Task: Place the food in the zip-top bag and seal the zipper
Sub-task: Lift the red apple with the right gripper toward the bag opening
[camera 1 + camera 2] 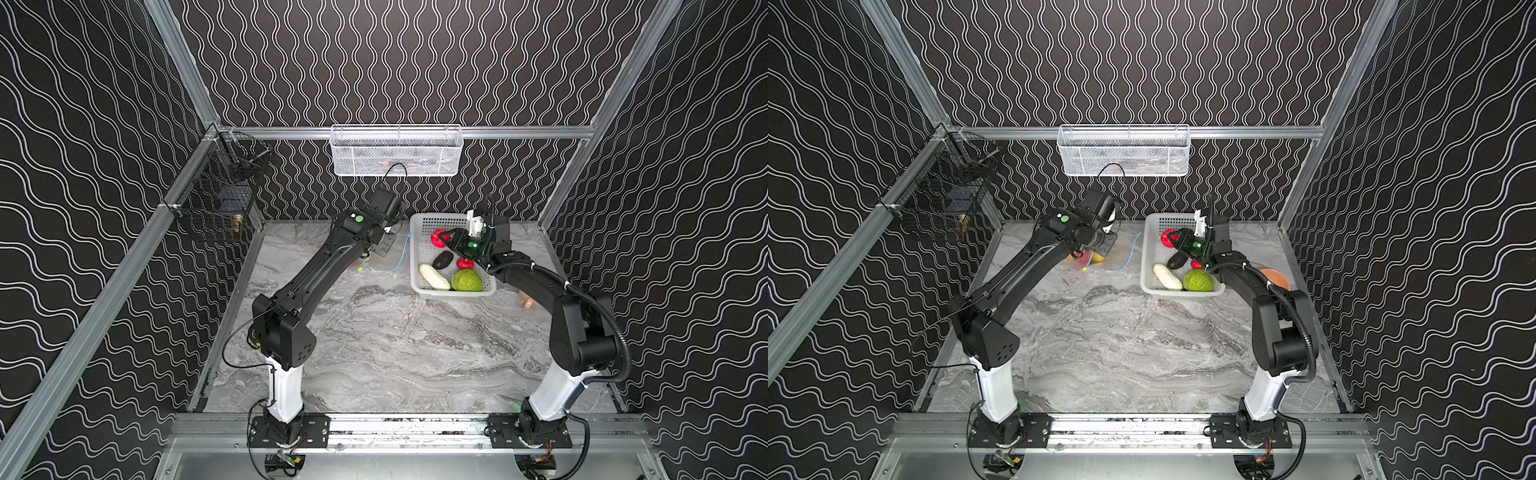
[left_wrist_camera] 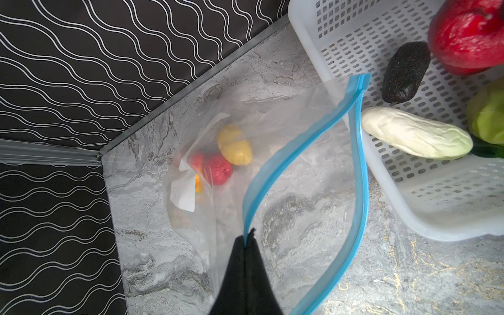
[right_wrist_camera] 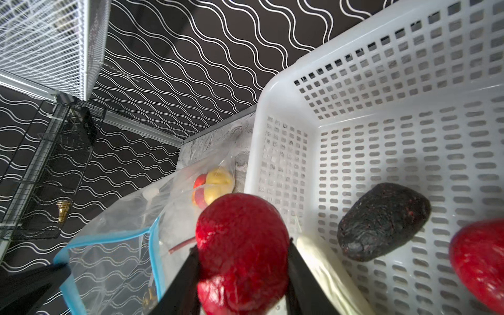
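Observation:
The clear zip-top bag (image 2: 300, 114) lies at the back left with its mouth held open. My left gripper (image 2: 248, 236) is shut on one side of the blue zipper (image 2: 286, 152). The yellow slider (image 1: 360, 269) sits at the zipper's near end. Inside the bag lie a yellow potato (image 2: 234, 146) and a red piece (image 2: 218, 169). My right gripper (image 3: 242, 245) is shut on a red piece (image 1: 439, 237), raised over the white perforated basket's (image 1: 453, 291) left wall. In the basket rest a dark oval (image 1: 442, 259), a white long vegetable (image 1: 434, 276), a green cabbage (image 1: 467, 280) and another red piece (image 1: 465, 263).
A white mesh basket (image 1: 397, 149) hangs on the back wall. A black wire basket (image 1: 216, 208) hangs on the left wall. An orange bowl (image 1: 1275, 279) sits behind my right arm, to the right of the perforated basket.

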Robot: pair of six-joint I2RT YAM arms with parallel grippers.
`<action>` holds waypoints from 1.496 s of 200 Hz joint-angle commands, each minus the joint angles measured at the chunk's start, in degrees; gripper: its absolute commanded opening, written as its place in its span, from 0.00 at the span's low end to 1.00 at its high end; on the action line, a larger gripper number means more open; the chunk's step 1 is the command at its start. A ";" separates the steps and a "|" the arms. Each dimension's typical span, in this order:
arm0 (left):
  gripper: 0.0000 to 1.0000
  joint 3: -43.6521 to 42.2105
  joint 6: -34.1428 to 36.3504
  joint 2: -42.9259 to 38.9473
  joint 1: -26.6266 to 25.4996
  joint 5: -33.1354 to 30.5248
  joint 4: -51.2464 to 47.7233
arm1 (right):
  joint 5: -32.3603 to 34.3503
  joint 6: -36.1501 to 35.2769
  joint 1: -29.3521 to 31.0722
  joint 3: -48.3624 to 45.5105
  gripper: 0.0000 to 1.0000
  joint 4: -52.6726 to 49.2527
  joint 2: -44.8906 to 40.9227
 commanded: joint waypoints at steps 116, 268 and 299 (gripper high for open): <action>0.00 0.11 -0.05 -0.29 -0.29 -0.62 0.91 | -1.68 -4.66 8.91 2.70 0.28 1.37 -5.90; 0.00 1.74 0.22 0.59 -1.19 -1.91 0.36 | -0.25 -11.53 16.60 8.44 0.28 -3.16 -1.07; 0.00 3.11 0.12 1.28 -1.52 -1.82 -0.32 | 1.18 -11.56 17.67 9.09 0.28 -3.92 0.06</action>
